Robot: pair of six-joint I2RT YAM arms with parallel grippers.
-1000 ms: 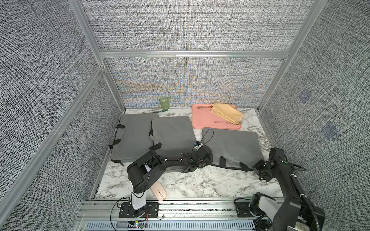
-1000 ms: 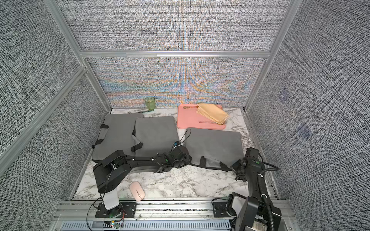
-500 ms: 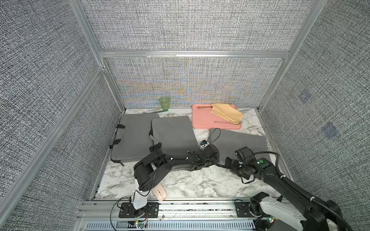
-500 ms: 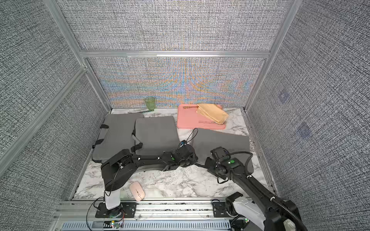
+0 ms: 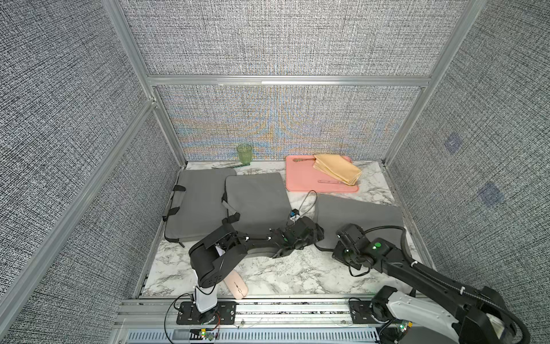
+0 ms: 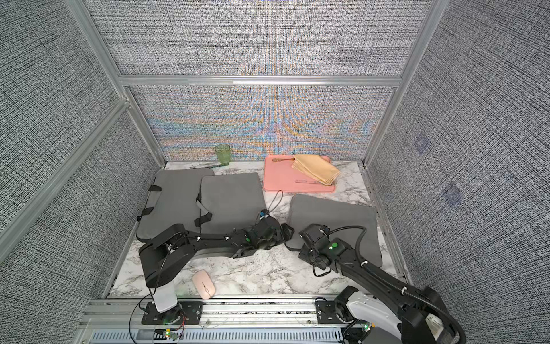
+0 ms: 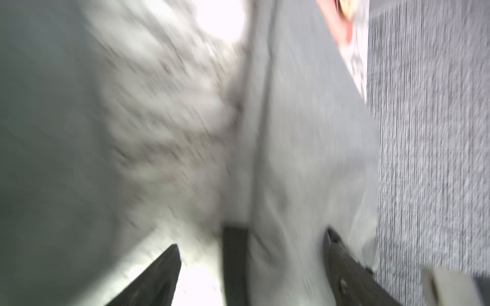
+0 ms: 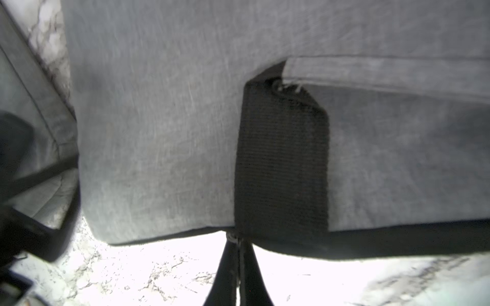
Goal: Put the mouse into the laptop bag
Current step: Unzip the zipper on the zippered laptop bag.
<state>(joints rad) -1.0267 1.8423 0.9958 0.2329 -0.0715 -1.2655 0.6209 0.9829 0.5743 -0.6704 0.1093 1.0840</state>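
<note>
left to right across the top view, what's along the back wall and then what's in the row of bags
back wall: green cup → pink tray; bag row: left grey bag → middle grey bag → right grey bag

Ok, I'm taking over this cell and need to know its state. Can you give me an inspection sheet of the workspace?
Surface: marble tabletop, no spills seen.
Job's things: pink mouse lies at the near edge by the left arm's base, outside any bag. Three grey laptop bags: left bag, middle bag, right bag.
Clutter: green glass, and a pink tray with a yellow cloth, at the back.
Grippers: left gripper open, astride the right bag's corner strap; right gripper shut at that bag's near edge.
Cables: black cable loop rises from the left wrist; black cable arcs over the right arm.
Surroundings: grey woven panels in an aluminium frame.
</note>
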